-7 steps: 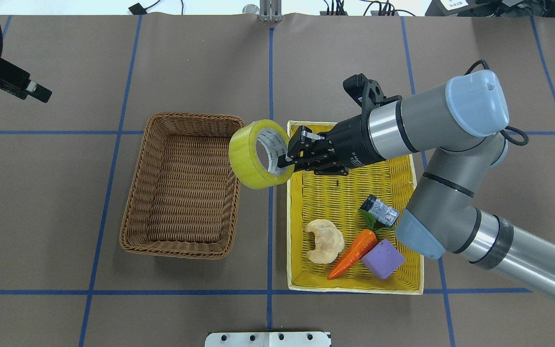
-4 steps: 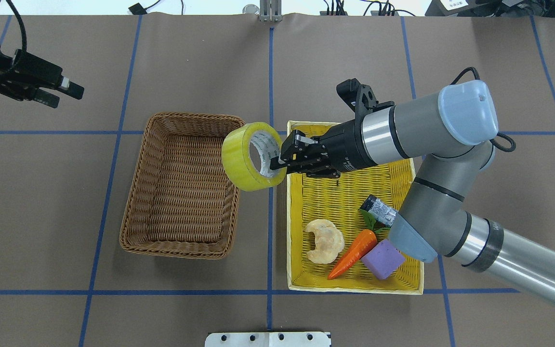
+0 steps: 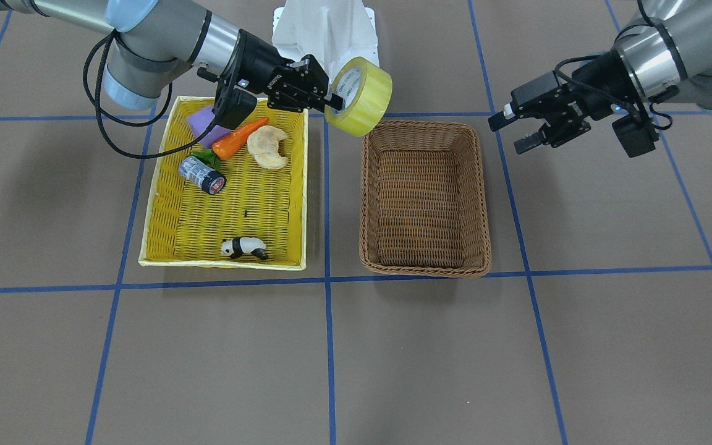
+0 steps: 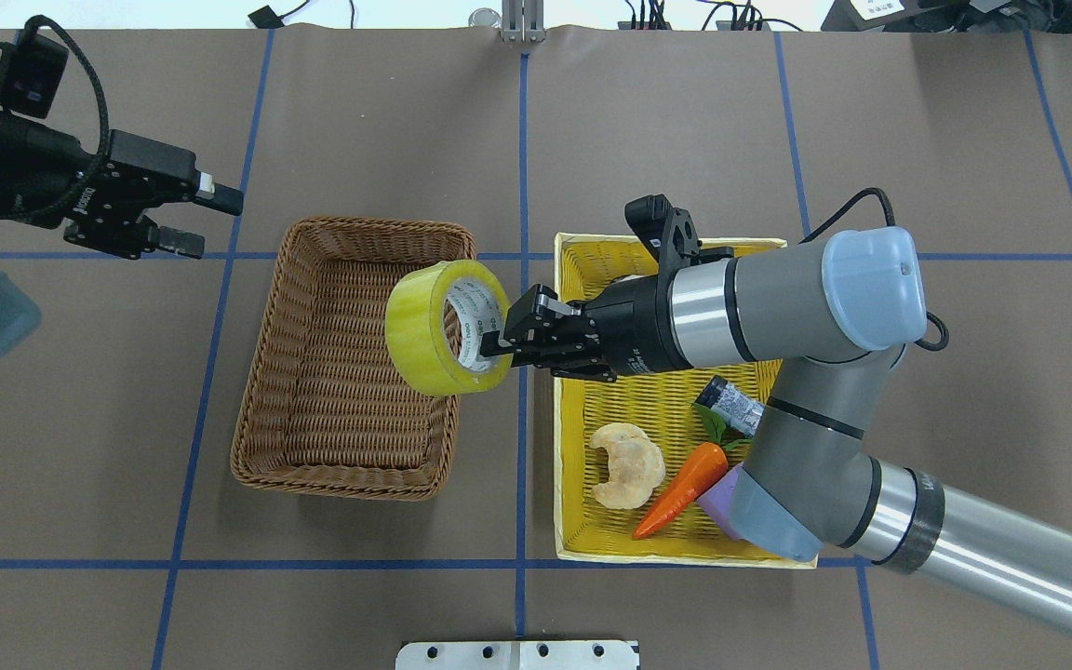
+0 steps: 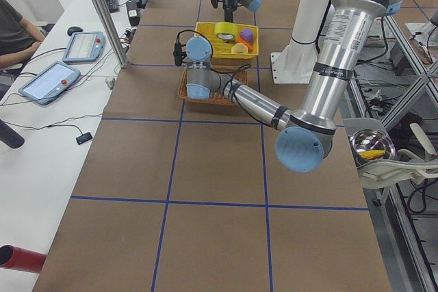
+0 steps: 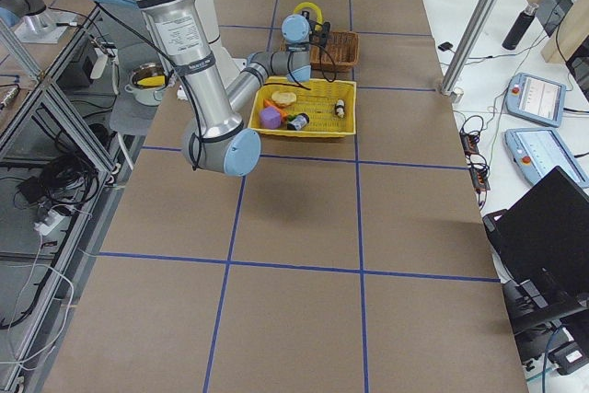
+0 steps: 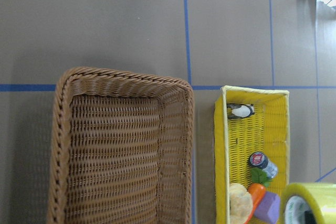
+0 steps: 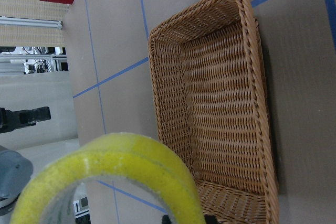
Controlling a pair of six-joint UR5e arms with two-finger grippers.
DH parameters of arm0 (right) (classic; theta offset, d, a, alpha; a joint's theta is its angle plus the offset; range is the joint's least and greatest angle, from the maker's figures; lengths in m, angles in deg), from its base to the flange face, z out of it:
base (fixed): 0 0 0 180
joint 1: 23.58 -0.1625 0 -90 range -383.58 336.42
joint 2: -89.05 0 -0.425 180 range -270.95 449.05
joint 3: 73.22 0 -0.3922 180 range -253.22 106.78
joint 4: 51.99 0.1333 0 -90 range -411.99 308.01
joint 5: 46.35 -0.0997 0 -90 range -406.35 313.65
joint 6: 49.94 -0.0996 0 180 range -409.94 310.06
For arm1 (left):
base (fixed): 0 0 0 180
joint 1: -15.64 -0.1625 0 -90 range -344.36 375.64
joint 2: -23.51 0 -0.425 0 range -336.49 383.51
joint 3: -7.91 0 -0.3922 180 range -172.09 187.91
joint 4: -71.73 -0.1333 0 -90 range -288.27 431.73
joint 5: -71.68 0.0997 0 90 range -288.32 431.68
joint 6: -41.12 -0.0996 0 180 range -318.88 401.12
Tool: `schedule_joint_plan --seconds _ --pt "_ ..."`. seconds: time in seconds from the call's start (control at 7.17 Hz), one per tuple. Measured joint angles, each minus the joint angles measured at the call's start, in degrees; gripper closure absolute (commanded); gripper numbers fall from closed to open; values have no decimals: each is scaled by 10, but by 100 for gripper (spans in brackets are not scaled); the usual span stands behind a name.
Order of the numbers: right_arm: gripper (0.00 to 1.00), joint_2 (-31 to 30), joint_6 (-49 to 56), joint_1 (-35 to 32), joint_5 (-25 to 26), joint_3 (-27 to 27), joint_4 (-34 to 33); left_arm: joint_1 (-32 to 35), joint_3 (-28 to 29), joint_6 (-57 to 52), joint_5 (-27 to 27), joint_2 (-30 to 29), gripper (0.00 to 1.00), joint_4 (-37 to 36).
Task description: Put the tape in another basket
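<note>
The tape (image 4: pixel 417 337) is a yellowish roll with a white printed core, held on edge in the air. My right gripper (image 4: pixel 491 350) is shut on its wall, one finger inside the core. In the overhead view the roll hangs over the right rim of the brown wicker basket (image 4: pixel 331 489). The front-facing view shows the tape (image 3: pixel 369 99) and right gripper (image 3: pixel 332 102) beside the near-robot end of the basket (image 3: pixel 424 271). The tape also fills the lower left of the right wrist view (image 8: pixel 131 166). My left gripper (image 4: pixel 210 221) is open and empty, left of the basket's far corner.
The yellow tray-basket (image 4: pixel 685 556) right of the wicker basket holds a carrot (image 4: pixel 685 489), a croissant (image 4: pixel 627 465), a purple block (image 4: pixel 717 498), a small cylinder (image 4: pixel 731 405) and a toy panda (image 3: pixel 243 247). Nothing shows inside the wicker basket (image 7: pixel 68 129).
My right arm has carried the tape left and toward the robot, from between the baskets to over the wicker basket's right rim. My left arm has come further in from the left.
</note>
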Motion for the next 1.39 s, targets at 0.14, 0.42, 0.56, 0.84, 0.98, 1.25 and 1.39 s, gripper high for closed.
schedule_joint_plan --seconds 0.14,0.42,0.56,0.84,0.98,1.25,1.39 --pt "100 0 -28 7 7 1 27 -18 9 98 29 -10 3 76" --pt "100 0 -71 19 23 2 76 -54 31 195 73 -40 2 193" --pt "100 0 -87 25 31 3 98 -82 38 230 96 -50 2 241" --pt "100 0 -109 33 44 13 144 -120 38 319 114 -57 2 288" --pt "100 -2 -116 34 48 22 166 -126 37 338 117 -59 2 296" --pt "100 -6 -143 36 55 52 236 -130 36 354 121 -65 2 320" --pt "100 -7 -156 39 62 72 277 -134 36 382 149 -67 2 346"
